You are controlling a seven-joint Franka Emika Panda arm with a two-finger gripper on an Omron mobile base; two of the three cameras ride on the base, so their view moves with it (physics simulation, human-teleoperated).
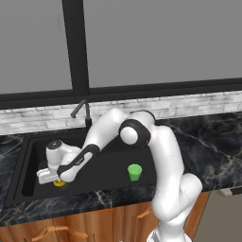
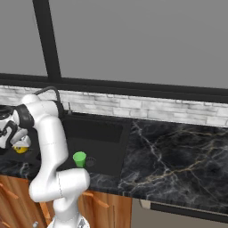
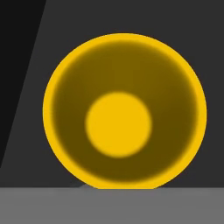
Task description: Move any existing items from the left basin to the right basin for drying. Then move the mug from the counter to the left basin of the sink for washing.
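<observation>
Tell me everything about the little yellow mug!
The yellow mug looks like see-through yellow plastic, round, with a bright rim and a lighter round bottom seen from straight above. No handle shows. It stands upright, mouth up, low in the left basin of the black sink, at that basin's front. The gripper sits right over it, jaws shut on its rim, hiding most of it in both base views. The green cup stands apart in the right basin.

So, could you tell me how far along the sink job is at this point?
The green cup already stands in the right basin. The gripper is shut on the yellow mug, low in the left basin. What looks left is letting go and pulling the arm out.
</observation>
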